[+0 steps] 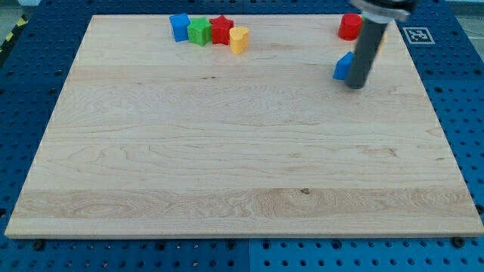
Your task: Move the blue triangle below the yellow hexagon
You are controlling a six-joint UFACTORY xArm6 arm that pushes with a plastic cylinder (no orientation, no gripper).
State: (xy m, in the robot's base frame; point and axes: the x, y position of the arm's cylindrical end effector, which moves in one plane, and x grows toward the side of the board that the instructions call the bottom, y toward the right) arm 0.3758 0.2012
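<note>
The blue triangle [342, 67] lies near the board's top right, partly hidden behind my rod. My tip [355, 85] rests on the board just right of it and a little below it, touching or almost touching it. A yellow block [239, 39], its shape hard to make out, sits at the top centre-left, at the right end of a row of blocks. It is far to the left of my tip.
A blue block [179, 26], a green block [199, 32] and a red star [221, 29] stand in a tight row left of the yellow block. A red block [349, 26] sits at the top edge, above the blue triangle. The wooden board [227, 166] lies on a blue pegboard.
</note>
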